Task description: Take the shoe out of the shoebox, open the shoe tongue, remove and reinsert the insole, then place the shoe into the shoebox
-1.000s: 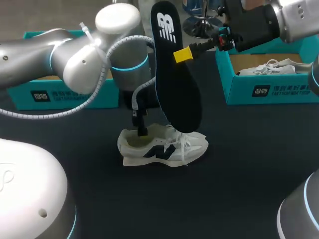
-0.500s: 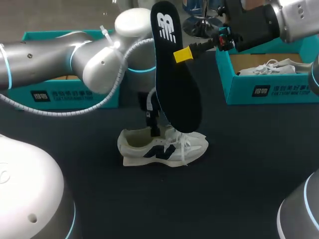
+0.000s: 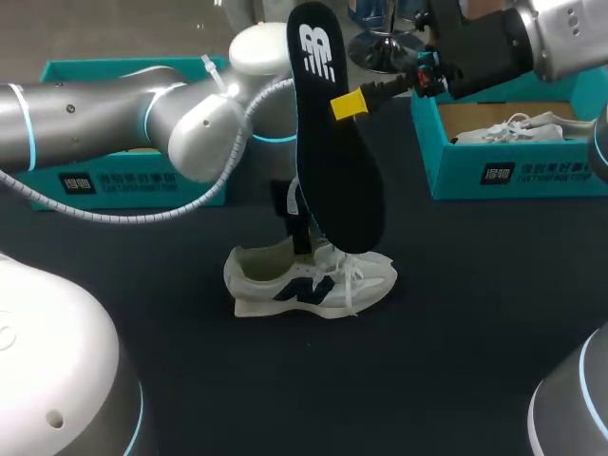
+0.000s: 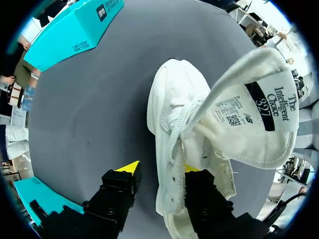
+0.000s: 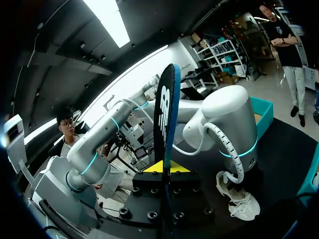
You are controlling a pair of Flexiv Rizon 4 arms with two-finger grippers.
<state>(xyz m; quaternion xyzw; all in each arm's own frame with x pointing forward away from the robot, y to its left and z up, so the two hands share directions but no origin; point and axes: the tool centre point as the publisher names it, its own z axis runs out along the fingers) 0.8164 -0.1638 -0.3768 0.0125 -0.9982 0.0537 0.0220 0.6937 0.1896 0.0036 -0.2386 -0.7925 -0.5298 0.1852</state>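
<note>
Our right gripper pinches the insole aloft upper-centre; our open left gripper straddles the sneaker, seemingly steadying it

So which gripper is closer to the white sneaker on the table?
Left. The left gripper straddles the side wall of the sneaker, one finger inside it; the right gripper holds the black insole up above it.

Shoe rests on its sole at the middle of the table. Insole hangs upright above it, clamped in the right gripper. Left gripper straddles the shoe's side wall, one finger inside the opening, fingers apart. Left shoebox stands behind-left; right shoebox stands behind-right, with a second shoe in it
</note>
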